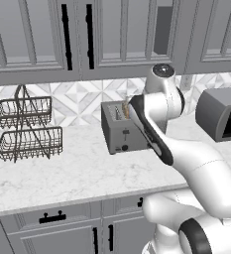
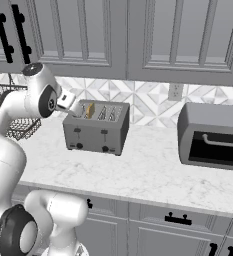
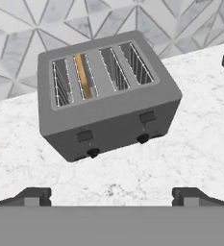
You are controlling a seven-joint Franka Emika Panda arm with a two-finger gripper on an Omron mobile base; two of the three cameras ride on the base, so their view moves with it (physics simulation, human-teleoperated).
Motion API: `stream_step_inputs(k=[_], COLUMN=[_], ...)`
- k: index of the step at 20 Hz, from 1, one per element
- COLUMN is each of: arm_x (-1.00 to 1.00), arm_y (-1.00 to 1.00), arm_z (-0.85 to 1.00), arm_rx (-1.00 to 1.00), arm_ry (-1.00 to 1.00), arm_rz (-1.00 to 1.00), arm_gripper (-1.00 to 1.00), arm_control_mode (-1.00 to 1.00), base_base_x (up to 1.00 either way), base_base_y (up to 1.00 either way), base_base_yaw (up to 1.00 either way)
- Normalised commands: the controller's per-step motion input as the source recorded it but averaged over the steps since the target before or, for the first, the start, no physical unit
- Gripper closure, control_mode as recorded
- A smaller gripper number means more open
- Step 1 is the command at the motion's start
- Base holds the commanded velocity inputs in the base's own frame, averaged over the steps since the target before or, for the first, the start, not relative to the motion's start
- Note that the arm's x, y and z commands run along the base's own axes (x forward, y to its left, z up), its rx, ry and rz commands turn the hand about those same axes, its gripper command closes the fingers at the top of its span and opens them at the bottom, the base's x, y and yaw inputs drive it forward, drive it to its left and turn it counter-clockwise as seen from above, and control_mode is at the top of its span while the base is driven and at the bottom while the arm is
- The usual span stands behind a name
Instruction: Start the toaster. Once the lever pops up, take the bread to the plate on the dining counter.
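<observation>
The grey four-slot toaster point(image 3: 108, 115) stands on the marble worktop against the tiled wall, also seen as the toaster point(image 1: 122, 130) and the toaster point(image 2: 95, 131). The bread point(image 3: 83, 77) stands in the second slot from the left, its tan crust showing at the top; it is also visible as the bread point(image 2: 90, 110). Both black levers point(image 3: 84, 135) sit high on the front, above round knobs. My gripper point(image 3: 112, 196) hovers open above and in front of the toaster, holding nothing. The plate and the dining counter are out of view.
A two-tier wire basket rack point(image 1: 28, 129) stands to the toaster's left. A dark grey oven-like appliance point(image 2: 213, 135) sits to its right. Upper cabinets point(image 1: 112, 34) hang overhead. The worktop's front edge point(image 1: 62, 201) runs above grey drawers.
</observation>
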Motion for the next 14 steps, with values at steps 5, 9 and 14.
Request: stream_step_inputs(k=[5,9,14], arm_x=[0.14,0.40,0.54], arm_y=[0.00,0.00,0.00], arm_z=[-0.36,-0.19,-0.09], arm_rx=[-0.14,-0.03,0.00], arm_ry=[0.00,0.04,0.01], arm_rz=[0.02,0.05,0.06], arm_gripper=[-1.00,-1.00,-1.00], arm_control_mode=[-1.00,-1.00,-1.00], base_base_x=[0.00,0.00,0.00], base_base_y=[0.00,0.00,0.00], base_base_yaw=[0.00,0.00,0.00])
